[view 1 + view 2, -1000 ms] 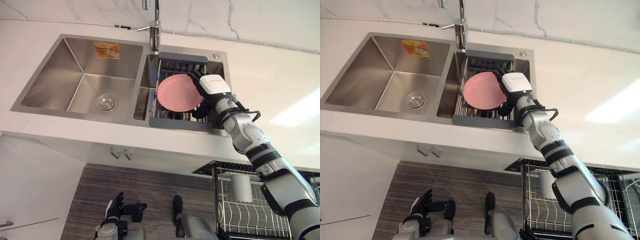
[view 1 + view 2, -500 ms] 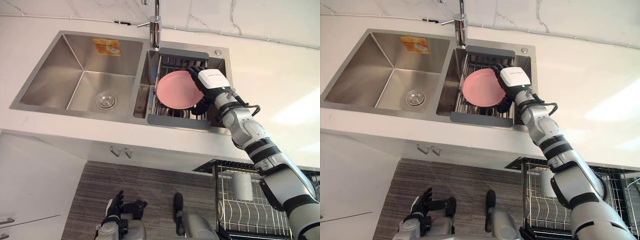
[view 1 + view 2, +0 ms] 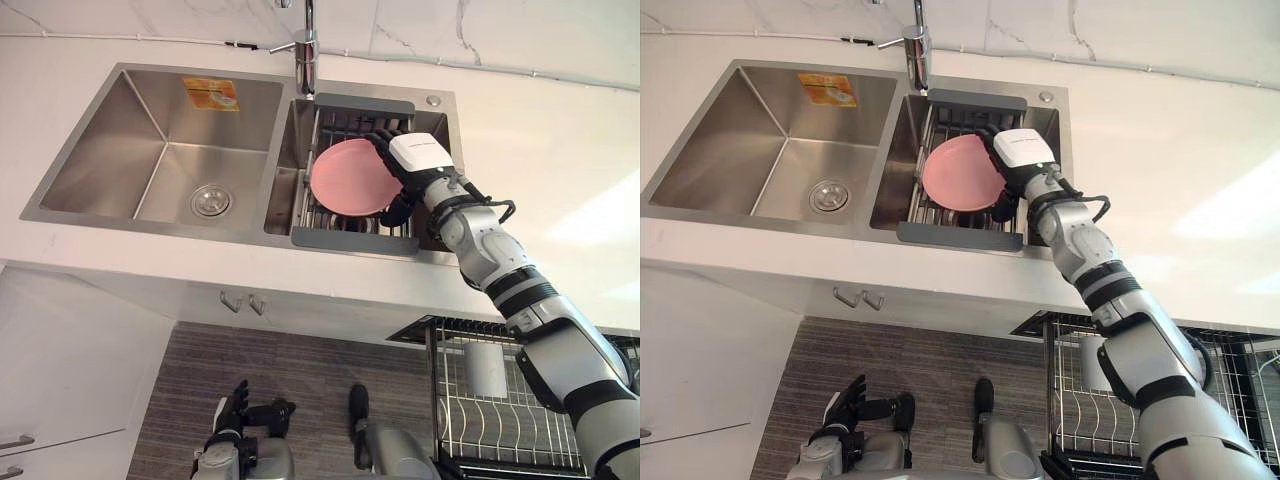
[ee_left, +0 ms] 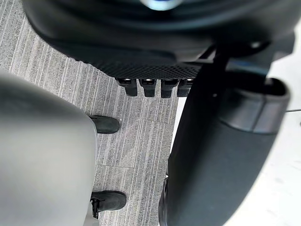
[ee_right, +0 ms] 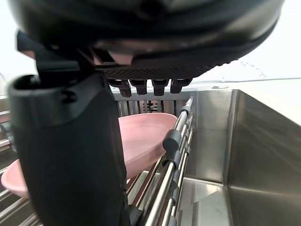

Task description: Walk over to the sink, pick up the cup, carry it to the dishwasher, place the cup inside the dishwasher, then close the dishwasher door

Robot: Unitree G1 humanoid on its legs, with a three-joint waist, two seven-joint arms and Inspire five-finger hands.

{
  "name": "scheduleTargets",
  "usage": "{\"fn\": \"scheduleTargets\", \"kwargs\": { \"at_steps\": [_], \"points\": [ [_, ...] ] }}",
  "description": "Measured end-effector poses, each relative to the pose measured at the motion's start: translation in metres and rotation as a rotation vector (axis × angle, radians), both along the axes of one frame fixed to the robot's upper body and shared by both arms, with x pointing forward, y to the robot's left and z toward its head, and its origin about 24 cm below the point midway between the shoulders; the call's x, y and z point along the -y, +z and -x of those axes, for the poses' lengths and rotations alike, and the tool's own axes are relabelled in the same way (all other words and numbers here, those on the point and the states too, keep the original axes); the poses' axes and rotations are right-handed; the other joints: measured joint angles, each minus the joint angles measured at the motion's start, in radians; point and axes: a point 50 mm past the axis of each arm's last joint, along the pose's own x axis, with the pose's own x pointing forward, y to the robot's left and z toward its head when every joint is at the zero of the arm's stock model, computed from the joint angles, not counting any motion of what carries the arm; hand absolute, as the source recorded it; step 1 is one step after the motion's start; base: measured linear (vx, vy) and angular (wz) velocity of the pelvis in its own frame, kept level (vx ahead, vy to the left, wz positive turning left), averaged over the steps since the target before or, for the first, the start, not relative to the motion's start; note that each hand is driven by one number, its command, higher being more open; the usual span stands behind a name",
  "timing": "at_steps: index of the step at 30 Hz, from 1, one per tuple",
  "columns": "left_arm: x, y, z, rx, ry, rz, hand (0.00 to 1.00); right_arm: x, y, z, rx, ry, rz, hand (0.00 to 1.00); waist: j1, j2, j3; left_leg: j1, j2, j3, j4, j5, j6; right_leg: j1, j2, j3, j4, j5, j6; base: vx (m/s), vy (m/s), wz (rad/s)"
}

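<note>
A pink shallow dish (image 3: 350,178) leans tilted in the dark wire rack (image 3: 352,238) that fills the sink's right basin. No cup shows in the sink. My right hand (image 3: 415,165) reaches in from the right and is open at the dish's right rim: its fingers (image 3: 380,138) reach over the far edge and its thumb (image 3: 396,210) is at the near side. In the right wrist view the dish (image 5: 143,141) passes behind the thumb (image 5: 70,155), above the rack's rails. My left hand (image 3: 230,412) hangs low by the floor, open and holding nothing.
The steel left basin (image 3: 150,150) has a round drain (image 3: 211,201), and a faucet (image 3: 306,45) stands behind the divider. White counter surrounds the sink. At lower right a pulled-out wire dishwasher rack (image 3: 520,420) holds a white cup (image 3: 485,372).
The whole picture shifted a little as the camera moved. My right hand and the pink dish have edged slightly left within the rack; the left hand stays low.
</note>
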Motion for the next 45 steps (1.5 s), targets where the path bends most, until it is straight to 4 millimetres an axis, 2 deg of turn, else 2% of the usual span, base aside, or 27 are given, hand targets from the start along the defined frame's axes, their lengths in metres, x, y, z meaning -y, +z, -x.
{"fn": "scheduleTargets", "kwargs": {
  "at_steps": [2, 10, 14, 32, 41, 45],
  "points": [
    [0.000, 0.000, 0.000, 0.000, -0.001, 0.001, 1.00, -0.002, 0.004, -0.001, 0.008, 0.009, -0.005, 1.00, 0.000, 0.000, 0.000, 0.000, 0.000, 0.000, 0.000, 0.000, 0.000, 0.000, 0.000, 0.000, 0.000, 0.000, 0.000, 0.00, 0.000, 0.00],
    [0.002, 0.001, -0.003, 0.006, -0.010, 0.011, 1.00, -0.012, 0.066, -0.005, 0.157, 0.052, -0.026, 1.00, 0.015, 0.006, 0.003, 0.000, 0.000, 0.000, -0.001, -0.001, 0.000, -0.001, 0.000, 0.001, 0.001, 0.001, -0.001, 0.00, 0.000, 0.00],
    [0.003, 0.001, -0.004, 0.008, -0.016, 0.017, 1.00, -0.019, 0.077, -0.002, 0.191, 0.088, -0.027, 1.00, 0.019, 0.006, 0.003, 0.001, 0.000, -0.001, -0.001, -0.001, 0.000, -0.001, 0.000, 0.007, 0.004, 0.001, -0.001, 0.00, 0.000, 0.00],
    [0.002, 0.002, -0.008, 0.017, -0.019, 0.016, 1.00, -0.021, 0.076, -0.002, 0.183, 0.095, -0.044, 1.00, 0.026, 0.002, 0.017, -0.002, -0.003, -0.003, 0.000, -0.001, 0.001, -0.011, -0.003, 0.007, 0.026, -0.010, -0.001, 0.00, 0.000, 0.00],
    [0.002, 0.003, -0.009, 0.019, -0.018, 0.013, 1.00, -0.011, 0.038, 0.000, 0.101, 0.063, -0.012, 1.00, 0.032, -0.001, 0.021, -0.008, -0.004, -0.020, -0.001, -0.001, 0.001, -0.023, -0.006, -0.001, 0.054, -0.032, -0.001, 0.01, -0.006, 0.05],
    [0.002, 0.003, -0.011, 0.022, -0.018, 0.012, 1.00, -0.010, 0.033, 0.000, 0.092, 0.057, 0.000, 1.00, 0.033, -0.004, 0.024, -0.019, -0.005, -0.022, 0.001, 0.000, 0.001, -0.036, -0.008, -0.001, 0.063, -0.034, 0.000, 0.00, 0.000, 0.00]
  ]
}}
